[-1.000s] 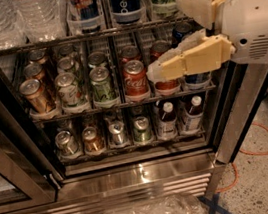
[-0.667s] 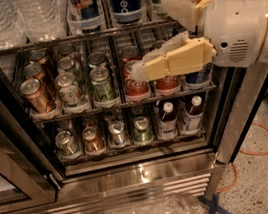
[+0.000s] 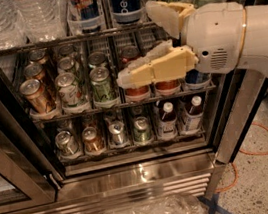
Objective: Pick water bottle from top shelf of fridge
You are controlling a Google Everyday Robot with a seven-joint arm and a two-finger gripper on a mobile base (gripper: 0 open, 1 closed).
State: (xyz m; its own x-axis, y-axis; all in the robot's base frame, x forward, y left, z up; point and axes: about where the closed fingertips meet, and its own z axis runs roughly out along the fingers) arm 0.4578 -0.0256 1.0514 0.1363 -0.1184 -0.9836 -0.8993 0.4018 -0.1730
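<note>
Fridge, front open. Water bottle stands on top shelf, far left, untouched. Gripper hangs right of centre before the soda cans, jaws spread, holding nothing (well apart from the bottle). Pick not begun, I judge: reaching up-left, closing and lifting out all remain.
</note>
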